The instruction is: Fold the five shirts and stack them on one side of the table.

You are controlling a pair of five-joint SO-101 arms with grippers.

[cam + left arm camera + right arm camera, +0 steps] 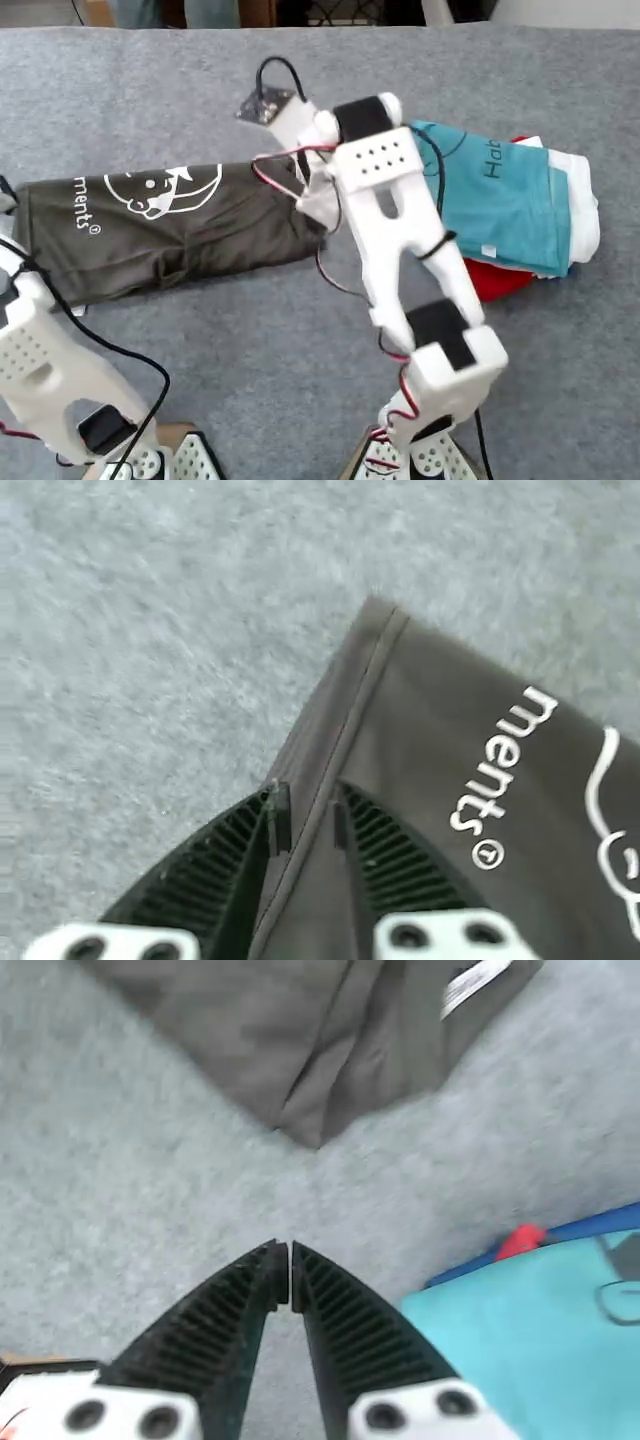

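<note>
**L gripper hovers over dark shirt's edge; R gripper clenched on nothing**

L gripper (305, 825) is above the dark shirt's hemmed edge, close to a corner; the two ribbed fingers (235, 850) stand apart over the fabric, w/ nothing gripped btwn them; white print sits farther along the same shirt. In high view the dark shirt (200, 235) lies as a long folded strip across the left-centre of the grey table (150, 100), print facing up; L arm (40, 370) is at the near left, by the strip's left end. R gripper (283, 1260) has its fingers clenched tip to tip w/ nothing btwn them; it hangs over bare table, near the dark shirt's other end (320, 1050) but apart from it; R arm (400, 230) stretches from near-centre to that end. On the table's right side is a pile of folded shirts: teal shirt (490, 195) on top; white shirt (582, 200) showing past its right edge; red shirt (495, 282) poking out beneath at the near edge. In right wrist view the teal shirt (540, 1340) lies just beside the R gripper, w/ a blue edge (590, 1228) and a bit of red under it.
</note>
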